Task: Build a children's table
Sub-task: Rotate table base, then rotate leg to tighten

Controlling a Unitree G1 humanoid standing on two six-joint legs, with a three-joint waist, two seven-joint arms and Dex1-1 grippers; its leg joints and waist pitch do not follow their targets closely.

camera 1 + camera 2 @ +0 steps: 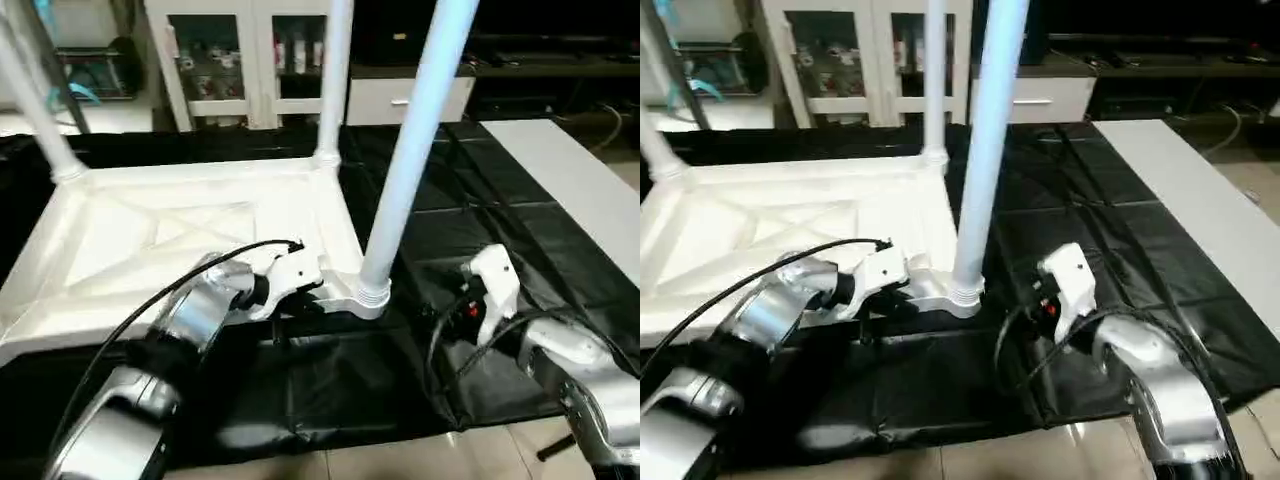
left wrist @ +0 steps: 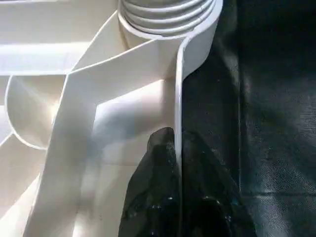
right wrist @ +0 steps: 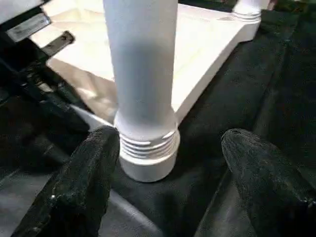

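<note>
Left gripper [image 2: 175,163] clamped on table top [image 1: 180,230] rim beside near leg [image 1: 415,150]; right gripper [image 3: 170,168] spread apart, apparently just short of leg.

Light falls from above and glares off the white top [image 1: 190,230], washing out its ribs, while the black cover [image 1: 470,240] stays dim with faint sheen along its creases. The near leg [image 1: 415,150] looks bluish and soft, and the forearms at the head views' lower edge are smeared. In the wrist views the black fingers [image 3: 84,187] are out of focus.
</note>
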